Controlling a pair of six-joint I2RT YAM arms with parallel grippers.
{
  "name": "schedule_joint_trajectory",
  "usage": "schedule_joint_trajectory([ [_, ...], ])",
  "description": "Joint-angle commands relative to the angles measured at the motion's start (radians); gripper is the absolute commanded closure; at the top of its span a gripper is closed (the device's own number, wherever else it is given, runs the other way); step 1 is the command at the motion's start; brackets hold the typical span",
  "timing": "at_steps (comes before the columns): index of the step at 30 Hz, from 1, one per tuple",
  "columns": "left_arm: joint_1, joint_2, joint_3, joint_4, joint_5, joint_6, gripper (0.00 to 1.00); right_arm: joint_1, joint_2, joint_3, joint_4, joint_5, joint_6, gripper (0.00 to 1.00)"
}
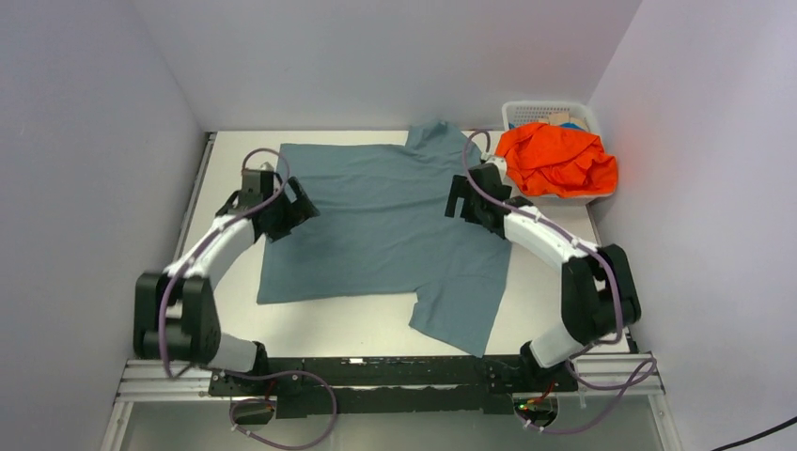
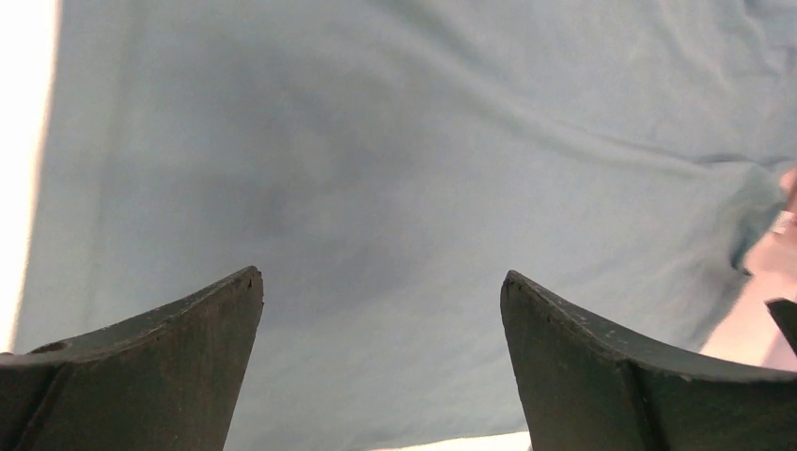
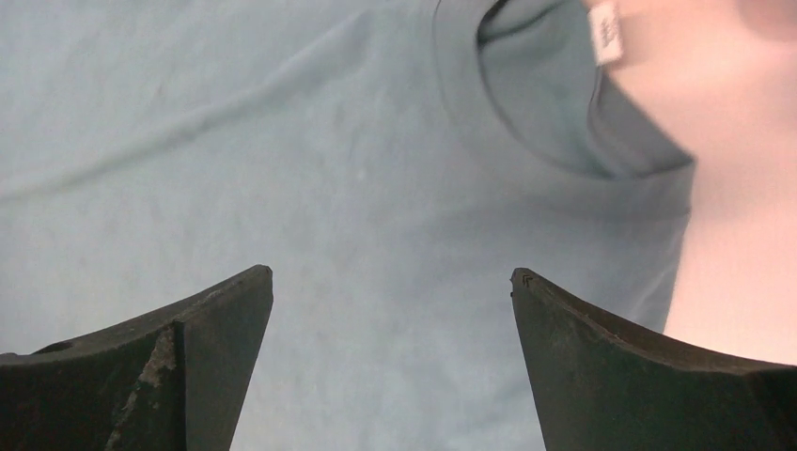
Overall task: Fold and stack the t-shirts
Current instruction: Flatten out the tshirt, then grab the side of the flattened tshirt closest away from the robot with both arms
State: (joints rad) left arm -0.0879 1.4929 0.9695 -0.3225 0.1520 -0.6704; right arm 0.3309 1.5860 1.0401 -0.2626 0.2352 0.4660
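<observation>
Slate-grey soft t-shirt (image 1: 385, 225) lies flat, faintly creased, sleeves outspread.

The blue-grey t-shirt (image 1: 385, 225) covers about half of the surface (image 1: 367, 324), leaving bare strips along the near, left and right edges. The white basket (image 1: 550, 111), heaped with the orange t-shirt (image 1: 556, 160), blocks the far right corner, seemingly just beside the right pincer (image 1: 458, 202). Walls (image 1: 94, 141) close three sides.

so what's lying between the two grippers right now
Only the blue-grey t-shirt, spread flat; nothing else lies between the left gripper and right gripper in the top view.
</observation>
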Motion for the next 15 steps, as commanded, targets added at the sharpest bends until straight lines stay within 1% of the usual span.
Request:
schedule_joint_trajectory([
  [1, 0.005, -0.208, -0.176, -0.181, -0.242, -0.057, 0.00, 0.048, -0.121, -0.103, -0.027, 0.076, 0.054, 0.00],
  [4, 0.007, -0.352, -0.298, -0.308, -0.360, -0.148, 0.01, 0.051, -0.195, -0.161, -0.003, 0.079, 0.081, 0.00],
  [7, 0.011, -0.492, -0.408, -0.347, -0.411, -0.223, 0.01, 0.051, -0.242, -0.205, 0.036, 0.097, 0.092, 0.00],
  [9, 0.030, -0.557, -0.463, -0.367, -0.436, -0.273, 0.01, 0.052, -0.253, -0.213, 0.049, 0.101, 0.089, 0.00],
  [12, 0.083, -0.597, -0.502, -0.377, -0.415, -0.295, 0.01, 0.050, -0.253, -0.223, 0.064, 0.097, 0.086, 0.00],
  [15, 0.111, -0.578, -0.514, -0.350, -0.409, -0.295, 0.03, 0.051, -0.242, -0.228, 0.061, 0.096, 0.085, 0.00],
])
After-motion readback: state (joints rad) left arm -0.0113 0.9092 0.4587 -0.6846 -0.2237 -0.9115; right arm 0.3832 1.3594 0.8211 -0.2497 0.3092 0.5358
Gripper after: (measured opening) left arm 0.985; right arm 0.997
